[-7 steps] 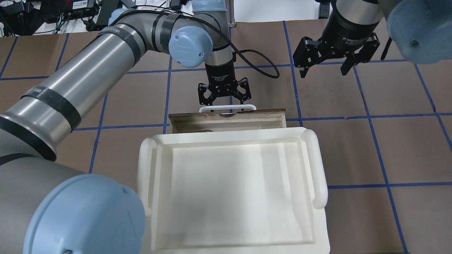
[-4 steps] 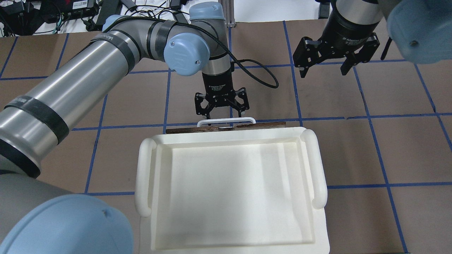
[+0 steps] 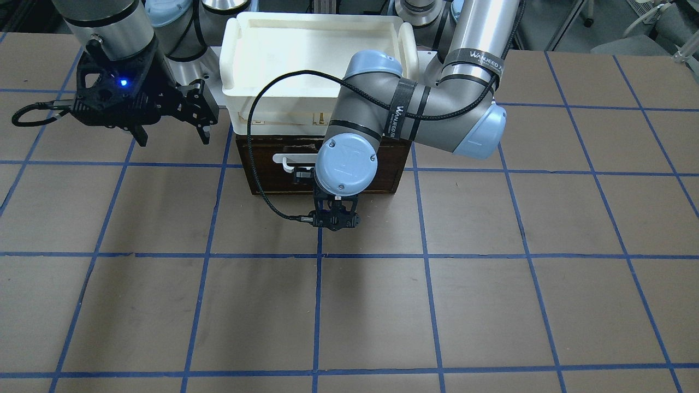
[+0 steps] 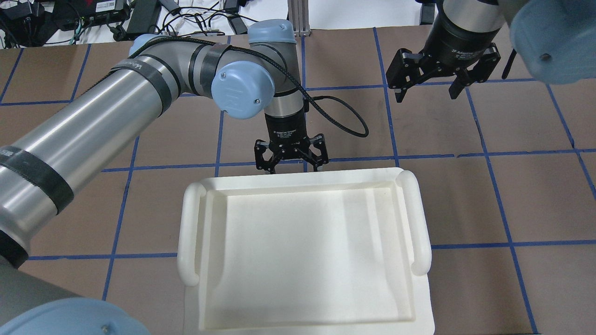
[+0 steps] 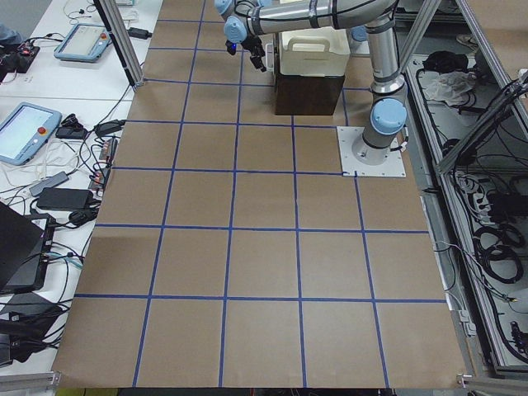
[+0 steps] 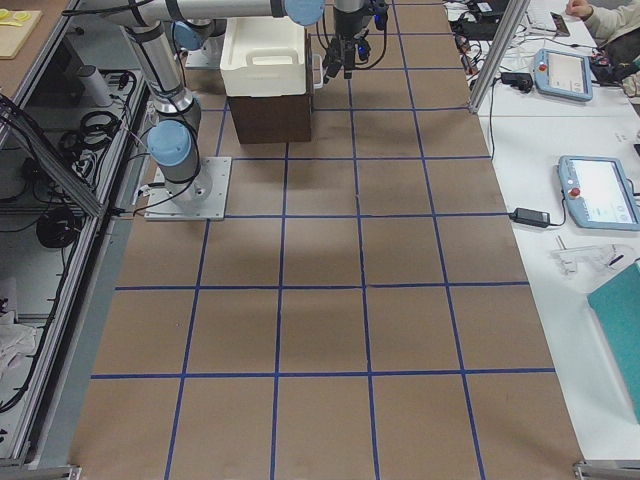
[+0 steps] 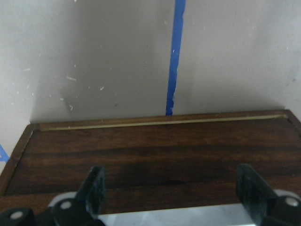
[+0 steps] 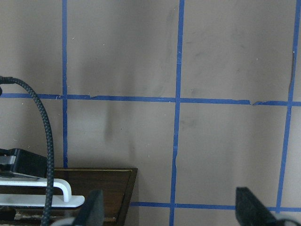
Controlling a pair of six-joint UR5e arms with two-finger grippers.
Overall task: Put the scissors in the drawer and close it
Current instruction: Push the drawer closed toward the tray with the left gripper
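The drawer point(image 3: 393, 174) sits flush in its cabinet under the white tray point(image 4: 421, 218), by the table's robot-side edge. The left tool point(image 4: 293, 167) is spread wide astride the white handle point(image 3: 286, 159), pinching nothing. The right tool point(image 4: 426, 95) hangs open, well aside. The scissors are hidden.

The left arm point(image 4: 93, 121) comes in low and long, bends sharply at the elbow and turns its wrist so that the left gripper point(image 4: 292, 164) points steeply down well above the table, its fingers point(image 7: 94, 190) spread wide with an open gap between them. The right arm point(image 4: 465, 28) holds the right gripper point(image 4: 426, 94) higher and well off to the side of the left one, also pointing downward, with its fingers point(image 8: 249, 205) likewise parted.
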